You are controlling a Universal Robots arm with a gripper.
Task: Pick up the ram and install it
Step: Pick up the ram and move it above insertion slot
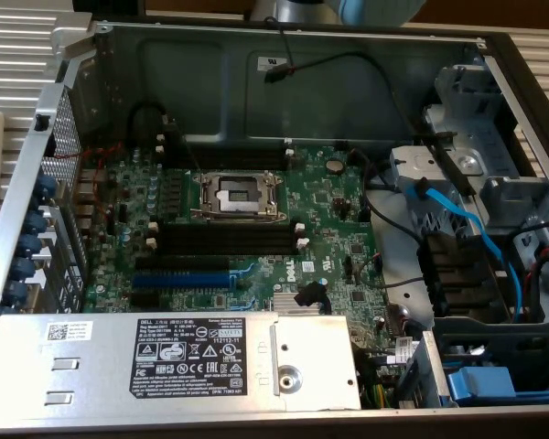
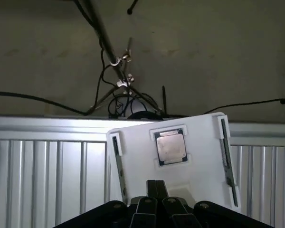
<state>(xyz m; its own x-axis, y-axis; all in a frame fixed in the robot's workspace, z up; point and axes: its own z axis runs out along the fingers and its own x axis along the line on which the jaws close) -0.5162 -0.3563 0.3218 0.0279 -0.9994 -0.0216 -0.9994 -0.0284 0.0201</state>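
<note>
- The jaws were pressed together with no gap between the black fingers (image 2: 148, 189), and they held nothing.
- In the wrist view they pointed toward a white tray (image 2: 199, 156) that lay tilted on the ribbed metal desk (image 2: 47, 180).
- The ram (image 2: 226, 156) sat on its edge in a groove along one long side of this tray, as a thin dark stick. It was apart from the jaws and not yet installed.
- A second similar stick (image 2: 118, 164) sat in the groove on the opposite side, and a square processor chip (image 2: 171, 146) lay in the pocket between them.
- Behind the tray the wrist view gave a plain floor, a tripod (image 2: 115, 59) and loose black cables (image 2: 33, 97).
- The exterior view gave what the wrist view did not: the open computer case (image 1: 210, 64) with the green motherboard (image 1: 339, 229) lying flat inside.
- On the board, a group of long black slots (image 1: 224, 240) with white end clips lay just below the metal processor socket (image 1: 238, 195). More black slots (image 1: 229, 157) lay above the socket.
- A blue slot (image 1: 183, 277) lay nearer to the power supply (image 1: 165, 357), which carried a black label.
- A blue cable (image 1: 467, 229) ran through the drive bay on the exterior view's right.
- A part of the arm (image 1: 348, 9) stood at the upper edge, above the case.
</note>
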